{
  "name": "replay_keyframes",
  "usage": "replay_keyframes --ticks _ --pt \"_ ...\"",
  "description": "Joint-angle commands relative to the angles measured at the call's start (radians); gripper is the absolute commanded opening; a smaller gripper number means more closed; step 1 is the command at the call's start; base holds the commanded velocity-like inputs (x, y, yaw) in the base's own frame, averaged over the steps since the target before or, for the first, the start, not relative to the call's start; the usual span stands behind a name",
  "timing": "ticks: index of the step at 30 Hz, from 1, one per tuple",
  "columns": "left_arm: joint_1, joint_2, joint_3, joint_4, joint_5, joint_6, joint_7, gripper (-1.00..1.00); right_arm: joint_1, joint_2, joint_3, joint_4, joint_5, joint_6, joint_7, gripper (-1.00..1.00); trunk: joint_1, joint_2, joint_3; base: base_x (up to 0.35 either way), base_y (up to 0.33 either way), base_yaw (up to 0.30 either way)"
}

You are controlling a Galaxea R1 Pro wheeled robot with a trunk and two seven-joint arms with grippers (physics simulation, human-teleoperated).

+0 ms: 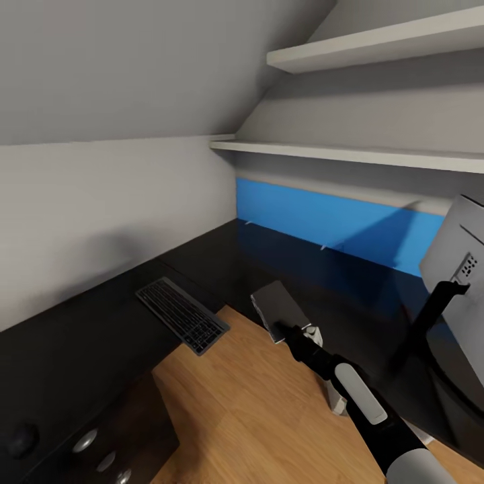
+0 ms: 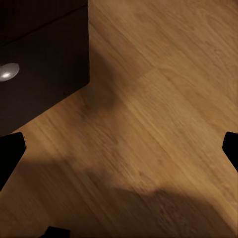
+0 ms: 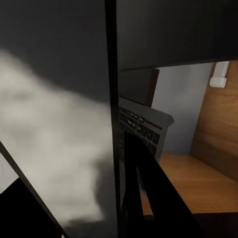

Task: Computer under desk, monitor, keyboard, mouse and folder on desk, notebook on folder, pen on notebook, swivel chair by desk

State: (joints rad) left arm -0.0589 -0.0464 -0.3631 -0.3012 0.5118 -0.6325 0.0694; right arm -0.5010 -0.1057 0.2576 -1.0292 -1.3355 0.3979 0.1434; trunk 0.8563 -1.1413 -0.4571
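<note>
- Progress looks partial: the keyboard lies on the black counter, one corner hanging over the edge above the wood floor.
- Monitor stands at the right end of the counter, its silver back toward the camera, well apart from the keyboard, so the "next to" pairing seems unfinished.
- Right gripper holds a thin grey slab, apparently the notebook, clamped by one edge just above the counter's front edge.
- Left gripper hangs spread wide and empty over the floor.
- Small dark round shape, perhaps the mouse, sits at the near left; I cannot be sure.
- Folder, pen, chair and computer steps cannot be judged from here.
</note>
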Motion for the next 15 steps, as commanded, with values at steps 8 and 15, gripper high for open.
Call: replay_keyframes --ticks 8,15 --pt "-0.001 0.000 -0.008 0.001 0.004 -0.004 0.007 1.00 -0.001 -0.003 0.003 0.001 -0.006 0.006 0.001 -1.00 0.000 -0.001 -0.002 0.000 0.000 0.049" --pt "-0.001 0.000 -0.009 0.001 0.004 -0.004 0.007 1.00 -0.001 0.000 0.016 0.001 -0.006 0.003 -0.002 -1.00 0.000 -0.001 -0.002 0.000 0.000 0.173"
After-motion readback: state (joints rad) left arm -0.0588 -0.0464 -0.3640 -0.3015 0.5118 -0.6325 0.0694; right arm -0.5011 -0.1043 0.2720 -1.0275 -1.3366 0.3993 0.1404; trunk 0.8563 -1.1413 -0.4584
